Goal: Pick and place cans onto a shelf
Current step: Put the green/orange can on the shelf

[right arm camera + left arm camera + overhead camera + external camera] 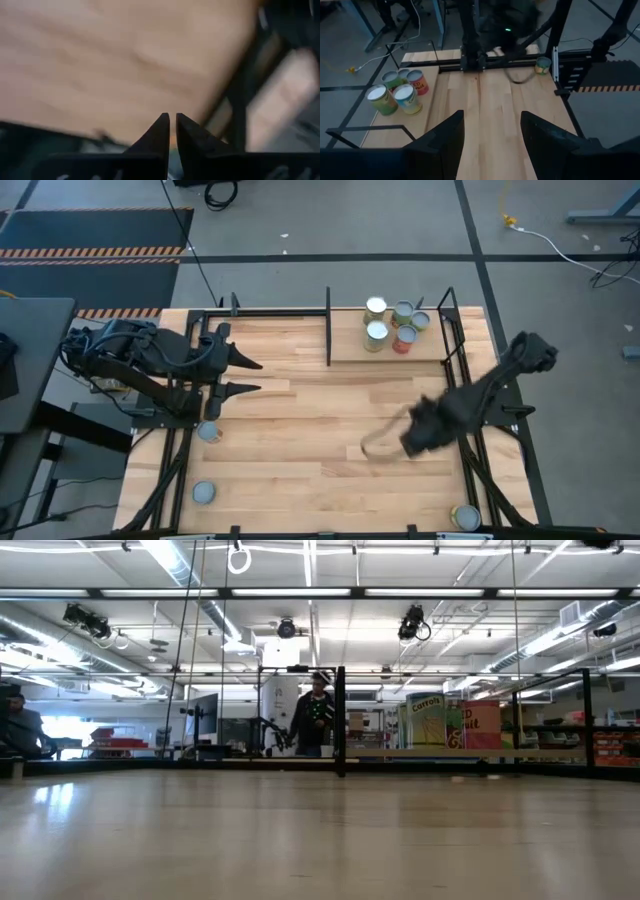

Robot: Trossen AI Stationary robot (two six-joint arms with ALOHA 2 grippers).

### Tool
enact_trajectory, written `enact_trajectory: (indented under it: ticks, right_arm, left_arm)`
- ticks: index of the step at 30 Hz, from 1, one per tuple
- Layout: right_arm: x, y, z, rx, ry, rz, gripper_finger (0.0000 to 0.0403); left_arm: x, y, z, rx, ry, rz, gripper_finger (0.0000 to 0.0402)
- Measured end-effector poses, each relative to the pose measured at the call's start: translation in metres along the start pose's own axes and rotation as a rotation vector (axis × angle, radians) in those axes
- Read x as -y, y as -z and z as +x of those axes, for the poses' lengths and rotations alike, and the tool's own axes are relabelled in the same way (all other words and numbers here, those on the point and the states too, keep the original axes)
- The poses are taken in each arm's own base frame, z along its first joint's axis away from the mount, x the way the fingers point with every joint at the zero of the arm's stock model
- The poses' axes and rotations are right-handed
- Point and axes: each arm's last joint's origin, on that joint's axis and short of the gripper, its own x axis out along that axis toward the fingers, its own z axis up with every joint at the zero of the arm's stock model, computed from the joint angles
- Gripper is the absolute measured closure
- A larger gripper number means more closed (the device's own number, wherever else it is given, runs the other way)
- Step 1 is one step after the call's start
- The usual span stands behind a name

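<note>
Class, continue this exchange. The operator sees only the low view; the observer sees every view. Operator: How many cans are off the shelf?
Observer: Three cans stand off the shelf, on the table: two on the left arm's side, one on the right's.
Operator: Is the right gripper holding one?
Observer: No. The right gripper has its jaws shut, with nothing between them.
Operator: And the left?
Observer: The left gripper waits with jaws open, pointing across the table.
</note>
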Motion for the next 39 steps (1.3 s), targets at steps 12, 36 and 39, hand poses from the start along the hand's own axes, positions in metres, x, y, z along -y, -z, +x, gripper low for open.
enact_trajectory:
  ticks: [12, 36, 39]
  right_arm:
    - [-0.003, 0.070, 0.091, -0.339, 0.094, -0.104, 0.0236]
    - [0.010, 0.101, 0.138, -0.500, -0.008, -0.059, 0.0187]
    - [0.011, 0.100, 0.140, -0.505, -0.011, -0.058, 0.0191]
  left_arm:
    - [0.000, 0.000, 0.000, -0.005, -0.001, 0.002, 0.0203]
    - [-0.001, 0.005, 0.000, -0.055, -0.007, -0.042, 0.0203]
    - [-0.001, 0.006, 0.000, -0.063, -0.008, -0.056, 0.0203]
